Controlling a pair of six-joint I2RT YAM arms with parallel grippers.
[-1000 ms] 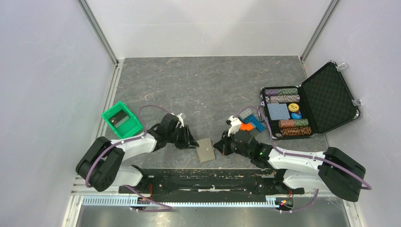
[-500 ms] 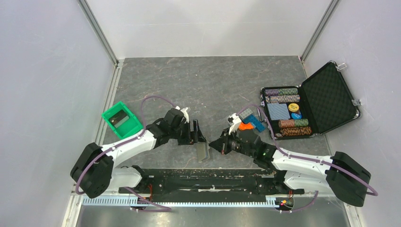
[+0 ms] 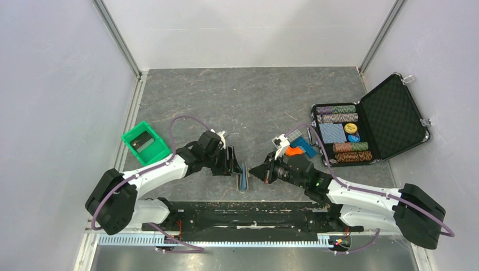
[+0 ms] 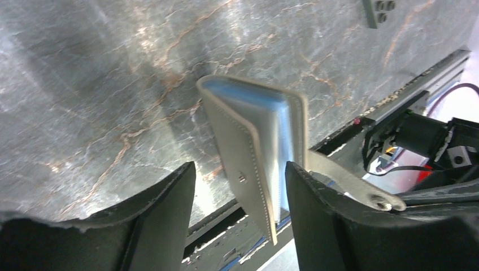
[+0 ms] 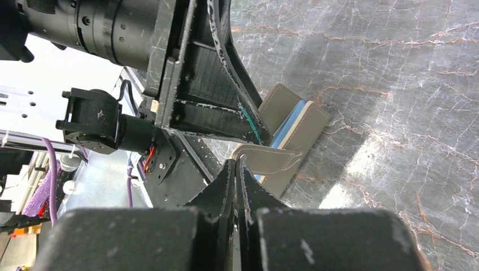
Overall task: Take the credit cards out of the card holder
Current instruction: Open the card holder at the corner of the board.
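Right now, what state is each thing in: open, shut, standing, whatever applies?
card holder, standing on edge, slightly open, blue inside showing
left gripper, open, fingers either side of the card holder
right gripper, shut, tips by the holder's strap
poker-chip case, open, lid laid back

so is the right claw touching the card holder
Touching. The right wrist view shows the right claw shut on the strap of the card holder.
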